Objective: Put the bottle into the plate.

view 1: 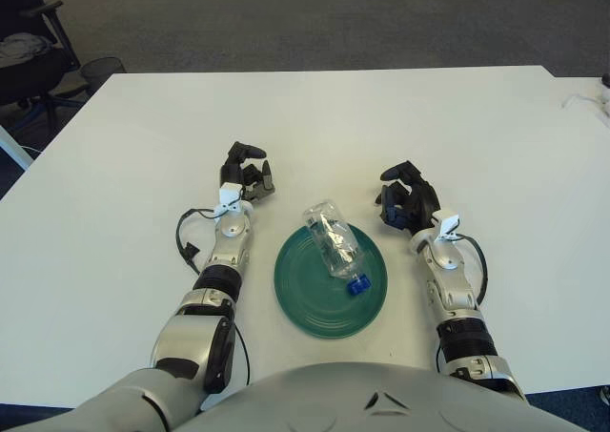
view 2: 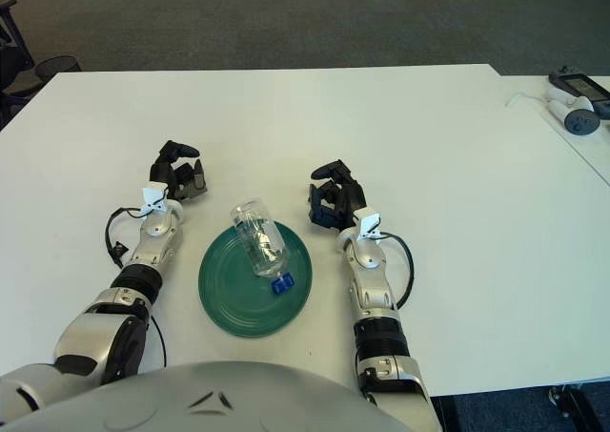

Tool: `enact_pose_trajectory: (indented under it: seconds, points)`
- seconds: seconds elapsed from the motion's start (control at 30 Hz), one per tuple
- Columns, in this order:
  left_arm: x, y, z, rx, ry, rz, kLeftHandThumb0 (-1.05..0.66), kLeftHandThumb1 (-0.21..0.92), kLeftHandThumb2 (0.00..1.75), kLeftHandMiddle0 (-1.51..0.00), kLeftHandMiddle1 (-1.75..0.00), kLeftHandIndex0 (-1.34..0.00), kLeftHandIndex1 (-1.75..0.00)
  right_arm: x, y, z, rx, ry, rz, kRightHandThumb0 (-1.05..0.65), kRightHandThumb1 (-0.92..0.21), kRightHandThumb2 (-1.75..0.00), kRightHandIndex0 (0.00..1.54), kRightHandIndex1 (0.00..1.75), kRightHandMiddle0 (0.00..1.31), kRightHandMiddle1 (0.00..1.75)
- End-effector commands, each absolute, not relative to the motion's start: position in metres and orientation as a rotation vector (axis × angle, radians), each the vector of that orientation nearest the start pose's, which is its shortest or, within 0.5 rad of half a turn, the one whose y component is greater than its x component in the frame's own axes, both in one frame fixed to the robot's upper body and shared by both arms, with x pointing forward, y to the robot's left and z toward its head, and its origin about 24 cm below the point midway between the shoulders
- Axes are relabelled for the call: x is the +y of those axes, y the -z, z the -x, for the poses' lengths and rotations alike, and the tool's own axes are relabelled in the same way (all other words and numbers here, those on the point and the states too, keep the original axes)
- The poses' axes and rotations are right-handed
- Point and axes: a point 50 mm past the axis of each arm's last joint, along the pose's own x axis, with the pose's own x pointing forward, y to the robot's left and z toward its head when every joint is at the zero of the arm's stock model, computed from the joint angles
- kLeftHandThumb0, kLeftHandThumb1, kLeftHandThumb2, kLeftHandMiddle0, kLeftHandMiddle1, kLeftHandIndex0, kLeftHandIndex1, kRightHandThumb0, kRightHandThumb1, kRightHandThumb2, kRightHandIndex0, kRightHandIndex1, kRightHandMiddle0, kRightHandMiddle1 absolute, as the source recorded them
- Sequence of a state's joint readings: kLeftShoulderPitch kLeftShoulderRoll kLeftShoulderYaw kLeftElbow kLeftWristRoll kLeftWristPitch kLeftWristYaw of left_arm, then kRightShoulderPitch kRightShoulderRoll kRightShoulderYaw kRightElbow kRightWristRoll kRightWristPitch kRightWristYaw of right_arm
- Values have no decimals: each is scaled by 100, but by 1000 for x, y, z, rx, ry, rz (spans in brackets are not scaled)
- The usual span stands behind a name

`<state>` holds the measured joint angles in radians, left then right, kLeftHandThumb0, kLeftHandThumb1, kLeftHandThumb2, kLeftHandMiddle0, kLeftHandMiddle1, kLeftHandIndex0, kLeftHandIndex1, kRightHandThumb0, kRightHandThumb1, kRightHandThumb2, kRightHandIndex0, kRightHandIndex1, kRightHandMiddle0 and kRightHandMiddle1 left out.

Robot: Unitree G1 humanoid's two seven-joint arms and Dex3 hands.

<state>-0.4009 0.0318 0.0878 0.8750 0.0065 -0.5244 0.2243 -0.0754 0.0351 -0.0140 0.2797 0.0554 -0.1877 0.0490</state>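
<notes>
Bottle (view 1: 334, 245): clear, glossy plastic, crumpled in places, closed by a blue plastic cap (view 1: 356, 285). Plate (view 1: 303, 297): smooth dark green surface with a soft sheen and faint concentric rings. Table (view 1: 114, 165): matt, smooth white top. Left hand (view 1: 246, 174) and right hand (view 1: 407, 203): matt black fingers, carried on forearms clad in polished silver metal.

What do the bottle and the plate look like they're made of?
Bottle: apparently thin clear plastic, since the plate shows through its wall; blue cap, probably plastic. Plate: dark green, smooth, faintly ringed, with a soft sheen; glazed ceramic or hard plastic, can't tell which.
</notes>
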Motion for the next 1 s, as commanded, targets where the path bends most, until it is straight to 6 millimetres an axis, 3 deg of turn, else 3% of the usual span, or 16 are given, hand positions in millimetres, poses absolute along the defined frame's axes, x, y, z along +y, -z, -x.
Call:
enact_pose_trajectory:
  seconds: [0.0, 0.97]
  points:
    - [165, 8, -300, 0, -203, -47, -48, 29, 135, -117, -175, -63, -175, -138, 7, -255, 130, -32, -89, 0, -44, -111, 54, 168, 40, 161]
    - [162, 19, -281, 66, -194, -128, -53, 17, 150, -123, -175, -73, -175, -140, 7, -255, 127, -30, -95, 0, -44, -111, 55, 168, 40, 161]
